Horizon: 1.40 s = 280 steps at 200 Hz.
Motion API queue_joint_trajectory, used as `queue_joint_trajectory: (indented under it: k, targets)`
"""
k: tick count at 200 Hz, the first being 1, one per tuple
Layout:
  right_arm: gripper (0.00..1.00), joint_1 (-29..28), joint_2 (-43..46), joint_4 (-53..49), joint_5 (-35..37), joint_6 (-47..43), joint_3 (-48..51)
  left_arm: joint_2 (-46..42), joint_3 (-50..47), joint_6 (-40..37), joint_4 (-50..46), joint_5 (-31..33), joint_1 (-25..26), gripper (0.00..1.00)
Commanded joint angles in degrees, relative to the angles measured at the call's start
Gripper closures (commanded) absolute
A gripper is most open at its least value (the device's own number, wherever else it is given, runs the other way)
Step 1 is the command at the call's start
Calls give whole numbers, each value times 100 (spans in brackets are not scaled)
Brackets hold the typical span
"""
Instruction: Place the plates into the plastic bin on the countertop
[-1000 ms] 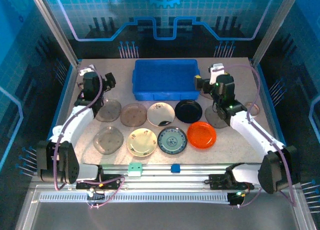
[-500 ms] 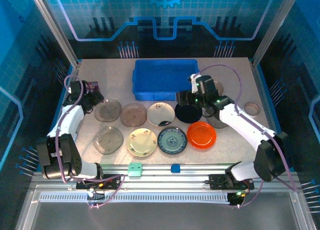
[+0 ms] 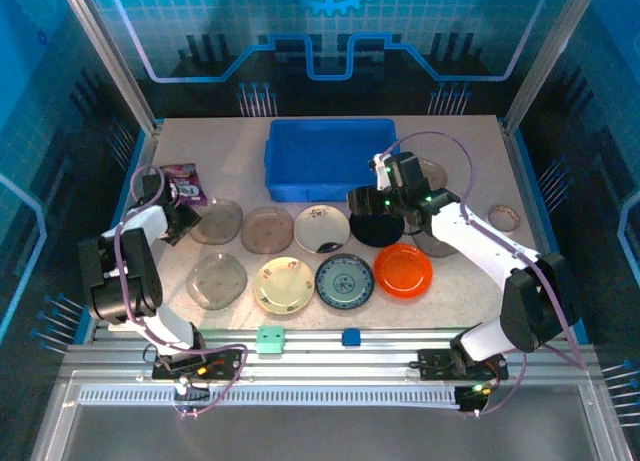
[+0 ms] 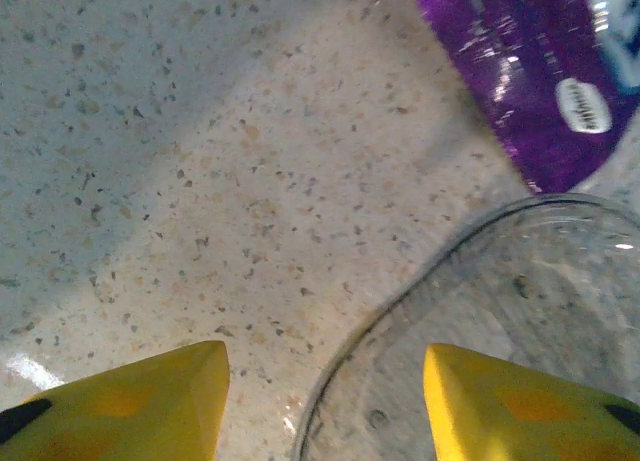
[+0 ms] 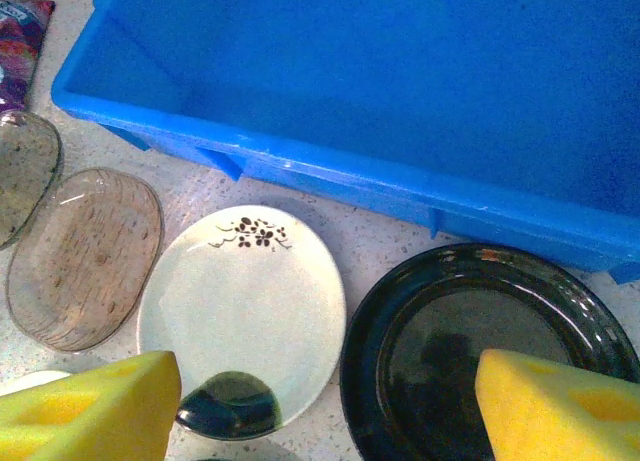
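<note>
Two grippers are hanging over the speckled countertop. On the left arm, the left gripper is hovering with its yellow fingers standing apart and nothing clamped. The rim of a smoky grey plate is curving up between them, its bowl lying under the right-hand finger. A purple snack packet is lying beyond it. The right gripper is likewise gaping wide and gripping nothing. A black plate is sitting ahead of its right finger, a white floral plate ahead of its left finger, and a brown plate further left. The blue plastic bin is standing just beyond those plates.
</note>
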<state>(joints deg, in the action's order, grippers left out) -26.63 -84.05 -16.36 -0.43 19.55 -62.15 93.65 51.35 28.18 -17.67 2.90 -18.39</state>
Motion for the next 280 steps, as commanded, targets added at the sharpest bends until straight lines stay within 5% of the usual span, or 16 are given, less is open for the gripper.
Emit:
queue_joint_trajectory:
  k: [1,123,164,231,280]
  targets:
    - [23,-61,-67,-82,-112,59,-199,232,217,-17,60,-258,-39,48]
    - [24,-61,-270,-8,-220,40,-281,585,261,-146,317,-550,-39,76]
    - [24,-61,-243,-33,-343,39,-342,385,113,-104,453,-638,-33,100]
    - [23,-97,-210,-188,-492,5,-553,-432,61,25,380,-911,321,100]
    - [24,-200,-38,-254,-715,-56,-775,-1335,619,-46,-581,-334,779,100]
